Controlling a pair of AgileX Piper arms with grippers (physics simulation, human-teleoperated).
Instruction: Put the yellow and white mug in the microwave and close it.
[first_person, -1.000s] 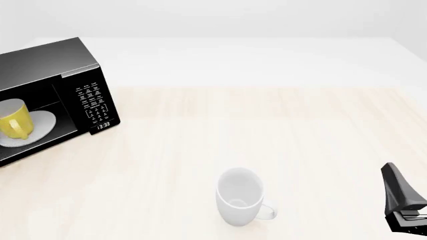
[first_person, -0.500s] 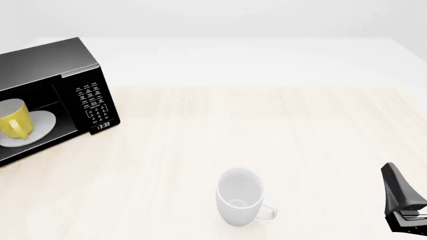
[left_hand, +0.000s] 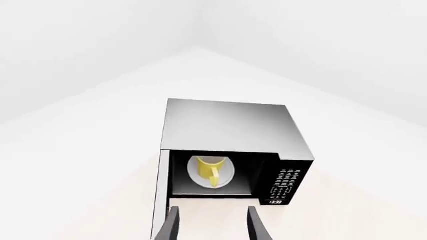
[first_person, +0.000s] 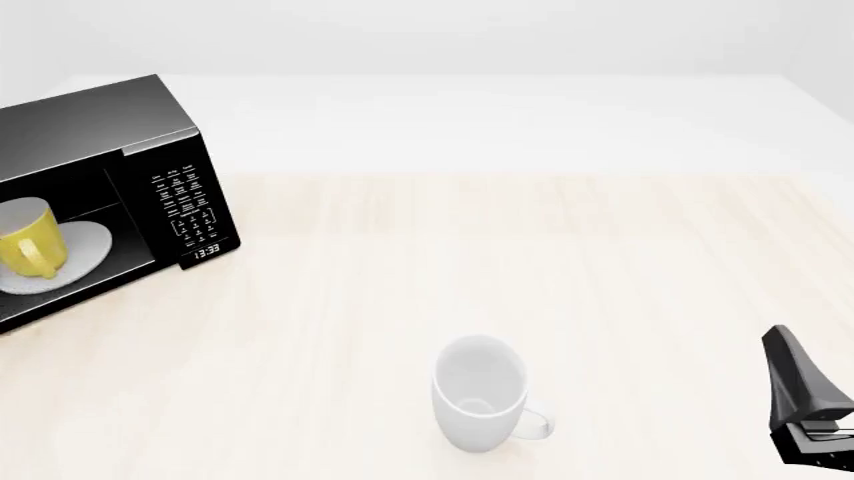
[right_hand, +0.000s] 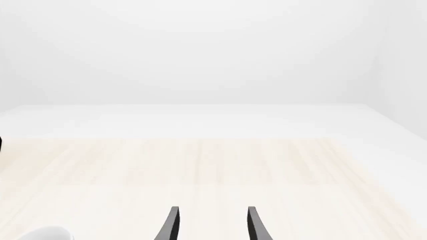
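Yellow and white mug (left_hand: 211, 171) sits on microwave (left_hand: 230, 125) turntable, door (left_hand: 160, 200) open; left tool (left_hand: 213, 226) spread and empty, lined up to shut it; right tool (right_hand: 213, 225) spread, idle.

We see the yellow and white mug (first_person: 27, 240) standing upright on the round white turntable plate (first_person: 74, 252) inside the microwave (first_person: 127, 130), its yellow loop handle turned toward the open front. The microwave is a black box with a white-lettered keypad (first_person: 183, 210) and small clock display; its door (left_hand: 159, 195) stands swung wide open
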